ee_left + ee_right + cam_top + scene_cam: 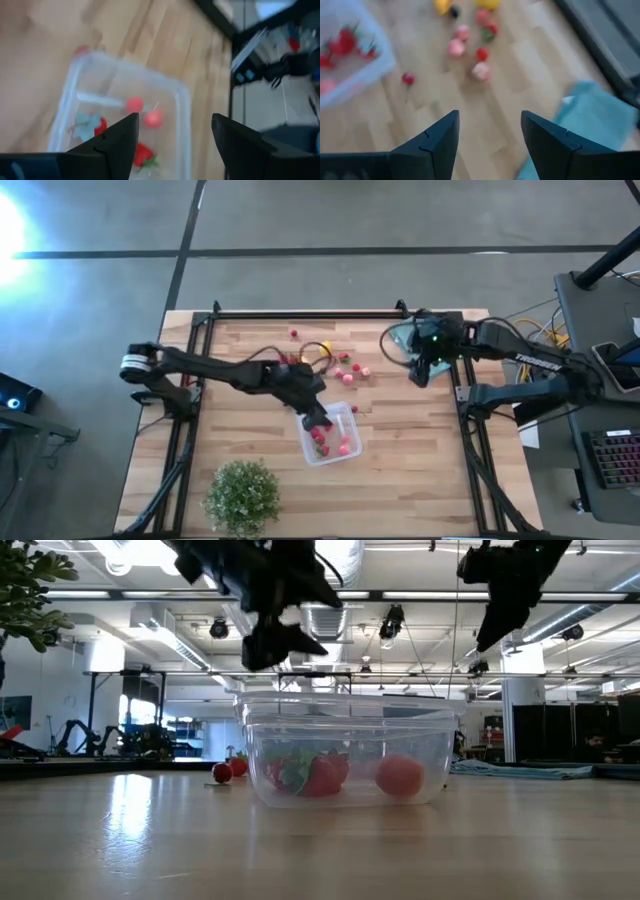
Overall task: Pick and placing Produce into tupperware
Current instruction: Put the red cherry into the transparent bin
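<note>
The clear tupperware (330, 435) sits near the table's middle with several red and pink pieces (145, 117) inside. More produce lies scattered toward the far side: red and pink pieces (350, 370), a yellow piece (324, 351), a lone red one (293, 333). My left gripper (318, 418) hovers open over the tupperware's left wall, holding nothing (172, 145). My right gripper (420, 372) is raised, open and empty, right of the scattered produce (490, 140).
A bushy green potted plant (242, 497) stands by the near edge, left of the tupperware. A teal folded cloth (400, 340) lies under the right arm at the far right. A black frame rail (300, 313) runs along the far edge.
</note>
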{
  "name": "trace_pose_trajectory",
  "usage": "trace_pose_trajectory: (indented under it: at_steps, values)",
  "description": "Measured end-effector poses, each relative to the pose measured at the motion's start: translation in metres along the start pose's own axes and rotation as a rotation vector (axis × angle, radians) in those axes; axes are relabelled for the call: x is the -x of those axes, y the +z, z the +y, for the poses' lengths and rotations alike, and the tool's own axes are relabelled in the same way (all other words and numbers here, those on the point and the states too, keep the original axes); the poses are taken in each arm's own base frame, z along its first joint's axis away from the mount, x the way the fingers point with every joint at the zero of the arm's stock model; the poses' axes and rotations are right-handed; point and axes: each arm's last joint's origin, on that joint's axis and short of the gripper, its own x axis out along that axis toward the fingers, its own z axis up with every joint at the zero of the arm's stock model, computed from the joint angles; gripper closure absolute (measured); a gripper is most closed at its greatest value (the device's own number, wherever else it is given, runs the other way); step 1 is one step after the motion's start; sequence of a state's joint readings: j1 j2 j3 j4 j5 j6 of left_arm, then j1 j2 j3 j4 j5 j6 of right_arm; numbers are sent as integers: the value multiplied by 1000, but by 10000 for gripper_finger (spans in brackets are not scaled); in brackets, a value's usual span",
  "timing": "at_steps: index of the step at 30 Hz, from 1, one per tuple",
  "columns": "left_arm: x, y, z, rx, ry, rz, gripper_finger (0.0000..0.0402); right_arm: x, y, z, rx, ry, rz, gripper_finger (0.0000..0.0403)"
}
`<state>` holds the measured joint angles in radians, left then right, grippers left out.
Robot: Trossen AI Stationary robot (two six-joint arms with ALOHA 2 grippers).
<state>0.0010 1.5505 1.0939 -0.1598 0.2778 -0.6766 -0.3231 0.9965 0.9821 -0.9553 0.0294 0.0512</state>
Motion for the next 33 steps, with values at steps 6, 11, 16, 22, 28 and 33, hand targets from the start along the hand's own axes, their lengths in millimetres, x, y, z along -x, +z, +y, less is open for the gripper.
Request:
trace_pose_trajectory:
  at_steps: [6, 11, 16, 22, 28, 33]
  values:
    - [50, 14, -19, -32, 29, -213, 166, -38, -18, 12, 5, 43, 29, 197]
    - [89, 19, -29, -56, 15, -336, 166, -63, -27, 20, -49, 80, 28, 197]
    - [124, 20, -38, -97, -17, -435, 166, -82, -22, 42, 92, 172, -175, 197]
    - [155, 15, -46, -115, -61, -513, 166, -123, -26, 57, 237, 181, -136, 197]
    - [169, 10, -47, -123, -68, -547, 166, -162, -31, 61, 226, 164, 15, 197]
    - [170, 6, -45, -114, -44, -516, 166, -171, -29, 68, 231, 191, 13, 197]
